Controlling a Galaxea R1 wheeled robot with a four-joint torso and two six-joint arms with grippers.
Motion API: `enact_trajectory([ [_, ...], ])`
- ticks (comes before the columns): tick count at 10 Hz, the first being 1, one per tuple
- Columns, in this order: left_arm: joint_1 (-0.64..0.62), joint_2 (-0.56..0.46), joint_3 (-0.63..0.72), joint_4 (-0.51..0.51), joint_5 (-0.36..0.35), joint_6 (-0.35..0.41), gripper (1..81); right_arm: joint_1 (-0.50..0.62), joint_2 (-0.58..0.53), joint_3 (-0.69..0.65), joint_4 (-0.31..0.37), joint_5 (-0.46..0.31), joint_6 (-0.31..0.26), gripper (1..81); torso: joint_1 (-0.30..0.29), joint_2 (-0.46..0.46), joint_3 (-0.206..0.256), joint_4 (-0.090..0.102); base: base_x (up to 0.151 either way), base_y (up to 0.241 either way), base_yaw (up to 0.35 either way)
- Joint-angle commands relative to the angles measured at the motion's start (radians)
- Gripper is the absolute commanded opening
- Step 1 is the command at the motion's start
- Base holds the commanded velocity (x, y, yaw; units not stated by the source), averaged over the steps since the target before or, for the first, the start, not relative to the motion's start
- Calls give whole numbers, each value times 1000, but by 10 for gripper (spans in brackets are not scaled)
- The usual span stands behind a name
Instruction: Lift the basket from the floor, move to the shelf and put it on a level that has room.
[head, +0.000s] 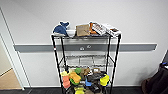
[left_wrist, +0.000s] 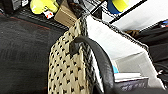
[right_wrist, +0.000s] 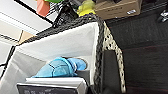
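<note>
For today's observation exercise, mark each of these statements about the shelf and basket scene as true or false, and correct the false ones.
1. A blue whale plush lies on the top tier of the shelf. True.
2. The level second from the top is packed with colourful toys. False: it looks bare; the colourful toys sit on a lower tier.
3. The basket holds a blue soft item. True.
4. The basket's lining is red. False: it is white.
5. The floor beside the basket is dark carpet. True.
</note>
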Motion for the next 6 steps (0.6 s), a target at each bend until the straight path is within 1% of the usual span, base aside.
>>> enact_trajectory([
  [1,-121,-30,28,11,2,1,10,130,-26,23,6,-3,-4,10,0,0,0,0,124,0,0],
  [6,-121,-30,28,11,2,1,10,127,-26,23,6,-3,-4,10,0,0,0,0,125,0,0],
])
